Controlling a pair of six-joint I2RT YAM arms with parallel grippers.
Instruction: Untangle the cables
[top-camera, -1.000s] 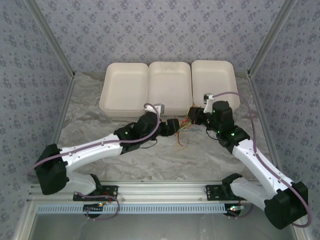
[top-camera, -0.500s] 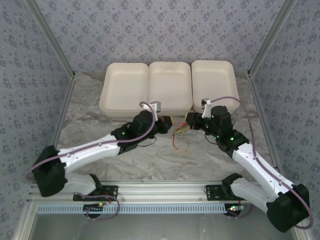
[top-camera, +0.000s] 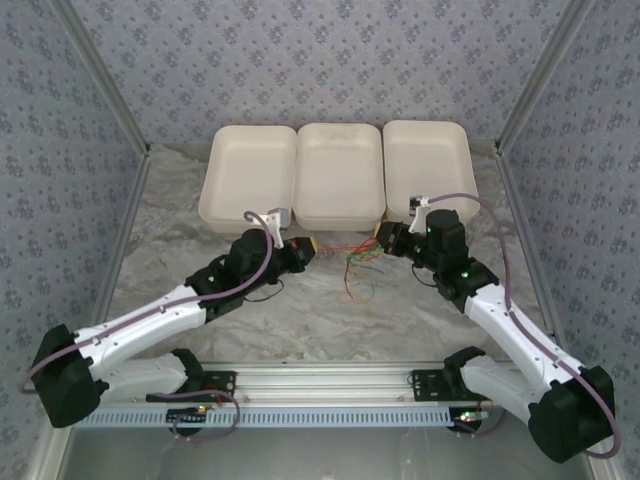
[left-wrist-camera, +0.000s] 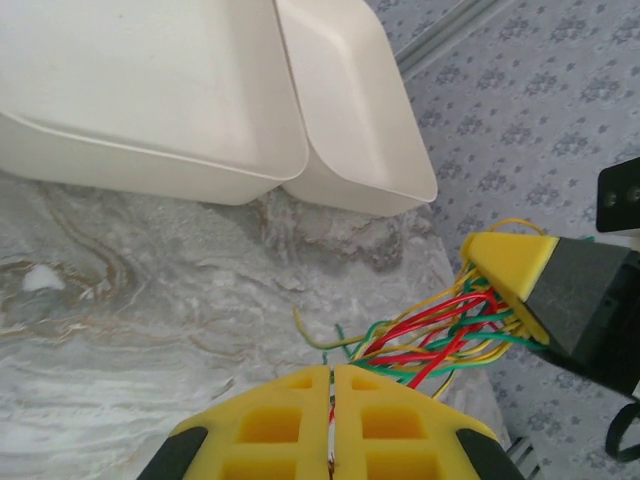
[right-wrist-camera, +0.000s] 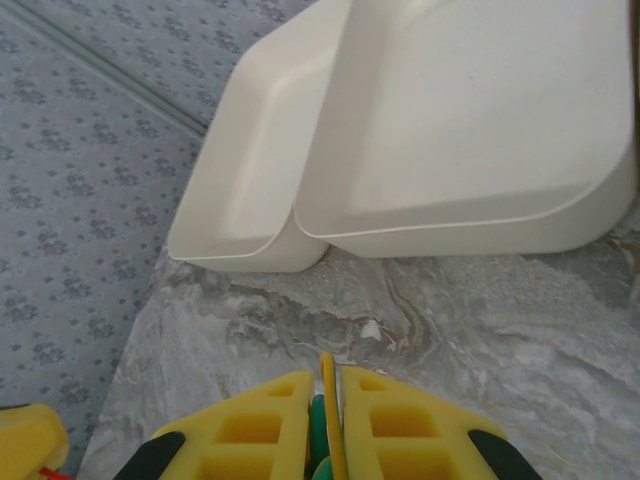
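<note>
Separation between the two arms is what has changed: a second ago the left gripper (top-camera: 306, 250) sat close against the cables (top-camera: 356, 262) with its jaws spread, and since then it has pressed together and drawn back to its own side, well apart from the right gripper (top-camera: 383, 237). In the left wrist view we see its yellow pads (left-wrist-camera: 285, 420) shut tight with a red strand (left-wrist-camera: 400, 345) running in between them, so we judge it is pinching that strand. The right gripper has kept its place and its hold: in the right wrist view its pads (right-wrist-camera: 260, 430) are closed on a yellow strand (right-wrist-camera: 328, 395), with green showing beside it. The cables now hang between the two grippers, over the marbled sheet (top-camera: 300, 310) just in front of the white trays (top-camera: 340, 170), the red strand pulled out towards the left while the red, green and yellow strands fan from the right gripper's tip and loose ends droop to the sheet. For the task we take this as a first pull: one strand is being teased out, yet the rest are crossed near the right gripper, so the knot is not undone. A harder tug could tighten it or slip the thin wire from the pads
</note>
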